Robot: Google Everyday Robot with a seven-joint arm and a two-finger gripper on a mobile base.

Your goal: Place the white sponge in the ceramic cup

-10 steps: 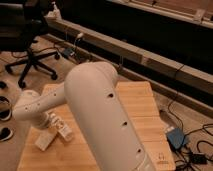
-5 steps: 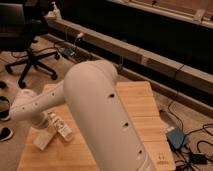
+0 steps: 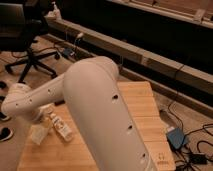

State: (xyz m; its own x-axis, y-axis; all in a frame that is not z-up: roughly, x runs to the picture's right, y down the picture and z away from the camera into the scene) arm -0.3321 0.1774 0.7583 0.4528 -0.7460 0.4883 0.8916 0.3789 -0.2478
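The white arm (image 3: 95,105) crosses the wooden tabletop (image 3: 142,107) from lower right to far left. The end effector (image 3: 22,112) sits at the left edge; how far it is open cannot be determined, but it is holding the white sponge. The white sponge (image 3: 40,134) is off the table, beside the slim white bottle (image 3: 61,127), which lies on its side

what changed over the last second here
The arm has swung a little to the left of the picture, its far end moving further over the left edge of the wooden table. The gripper is mostly hidden behind the arm, so no change in its opening can be seen. The pale flat object has been lifted a little; the slim white bottle beside it lies where it was, as does the office chair.
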